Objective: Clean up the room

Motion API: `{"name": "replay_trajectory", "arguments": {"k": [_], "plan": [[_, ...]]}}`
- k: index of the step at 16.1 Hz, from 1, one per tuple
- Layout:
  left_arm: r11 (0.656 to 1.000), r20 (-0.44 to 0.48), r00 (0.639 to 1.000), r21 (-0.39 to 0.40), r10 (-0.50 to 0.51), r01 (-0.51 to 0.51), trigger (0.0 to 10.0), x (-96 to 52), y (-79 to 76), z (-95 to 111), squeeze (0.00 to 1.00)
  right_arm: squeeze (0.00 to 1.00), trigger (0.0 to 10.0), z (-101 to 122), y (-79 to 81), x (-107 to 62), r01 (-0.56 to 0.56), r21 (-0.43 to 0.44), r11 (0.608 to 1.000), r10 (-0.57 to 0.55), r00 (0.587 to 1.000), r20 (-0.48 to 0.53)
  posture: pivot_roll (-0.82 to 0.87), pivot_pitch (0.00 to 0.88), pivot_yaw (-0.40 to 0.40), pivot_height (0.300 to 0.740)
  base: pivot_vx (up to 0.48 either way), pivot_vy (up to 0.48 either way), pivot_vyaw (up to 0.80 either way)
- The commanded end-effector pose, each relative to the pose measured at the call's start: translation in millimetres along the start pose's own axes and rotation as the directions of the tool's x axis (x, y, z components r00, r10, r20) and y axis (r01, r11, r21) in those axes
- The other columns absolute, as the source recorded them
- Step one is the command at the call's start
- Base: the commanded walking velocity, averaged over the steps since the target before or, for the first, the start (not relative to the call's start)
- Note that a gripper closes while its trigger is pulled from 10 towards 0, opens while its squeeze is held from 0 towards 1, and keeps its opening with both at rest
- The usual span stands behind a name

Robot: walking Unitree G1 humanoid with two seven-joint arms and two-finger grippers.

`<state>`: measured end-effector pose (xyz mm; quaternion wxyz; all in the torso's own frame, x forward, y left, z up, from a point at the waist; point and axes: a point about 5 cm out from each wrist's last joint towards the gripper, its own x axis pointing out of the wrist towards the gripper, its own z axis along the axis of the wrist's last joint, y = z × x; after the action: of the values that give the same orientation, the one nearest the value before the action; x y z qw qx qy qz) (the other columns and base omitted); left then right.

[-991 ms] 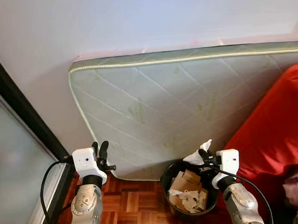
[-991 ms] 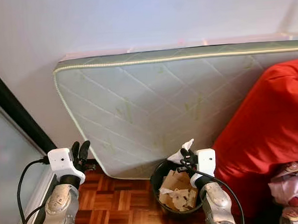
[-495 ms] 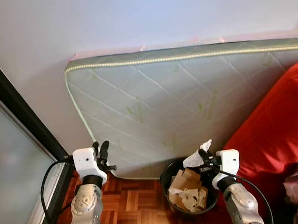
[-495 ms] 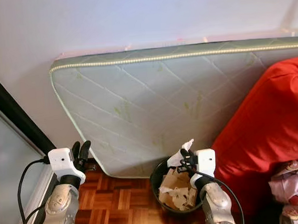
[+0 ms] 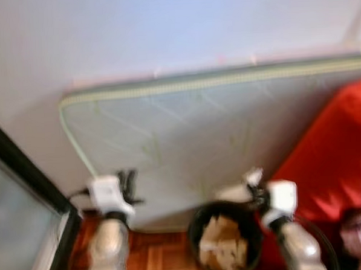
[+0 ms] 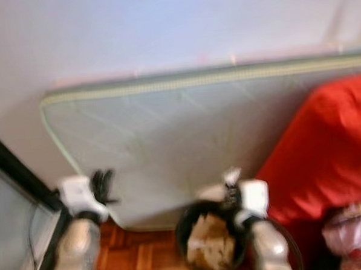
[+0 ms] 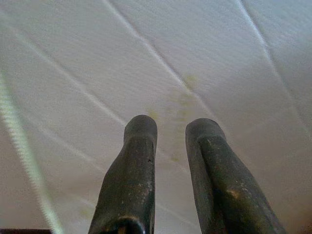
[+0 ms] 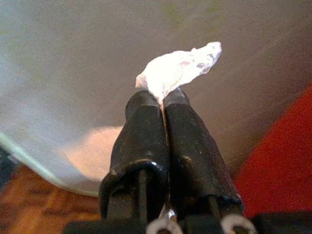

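Observation:
These head views are blurred. My right gripper [image 8: 163,100] is shut on a crumpled white paper wad [image 8: 178,68], which sticks out past the fingertips. In the left eye view that gripper [image 5: 255,190] hovers over the far rim of a black waste bin [image 5: 198,243] on the parquet, with cardboard scraps [image 5: 221,248] inside. My left gripper [image 7: 170,129] points at the mattress, its fingers a narrow gap apart with nothing between them. It shows as a raised gripper [image 5: 128,183] left of the bin.
A pale green quilted mattress [image 5: 198,122] leans on its long edge against the white wall, right behind the bin. A red beanbag [image 5: 336,157] crowds the right side. A dark door frame [image 5: 25,173] with frosted glass runs down the left.
The whole picture has blurred and shifted as the camera moved. Both grippers have moved a little, and the right one still holds the paper wad over the bin.

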<state>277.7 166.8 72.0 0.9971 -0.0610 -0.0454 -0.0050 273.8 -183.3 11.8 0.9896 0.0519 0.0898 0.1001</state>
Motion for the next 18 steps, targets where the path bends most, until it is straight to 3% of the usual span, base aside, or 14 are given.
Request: {"name": "replay_trajectory", "arguments": {"k": [1,13,18], "plan": [[0.999,-0.001,0.999,0.027,0.045,-0.045,10.0,-1.9,14.6,2,0.00,0.00,10.0,3,13.1,6.6,-0.033,0.014,0.999,0.032,0.999,0.020,-0.01,0.000,0.054,0.740,0.244,0.000,0.00],[0.997,0.022,0.997,0.024,0.068,-0.069,10.0,1.2,14.1,8,0.00,0.00,10.0,10,19.8,8.0,-0.093,-0.040,0.995,0.095,0.994,0.053,-0.02,0.000,0.053,0.740,0.020,0.000,0.00],[0.998,0.026,0.998,0.025,0.065,-0.066,10.0,1.6,13.9,9,0.00,0.00,10.0,4,24.2,8.4,-0.117,-0.055,0.992,0.117,0.993,0.004,-0.02,0.000,0.054,0.730,0.000,0.000,0.00]]}}
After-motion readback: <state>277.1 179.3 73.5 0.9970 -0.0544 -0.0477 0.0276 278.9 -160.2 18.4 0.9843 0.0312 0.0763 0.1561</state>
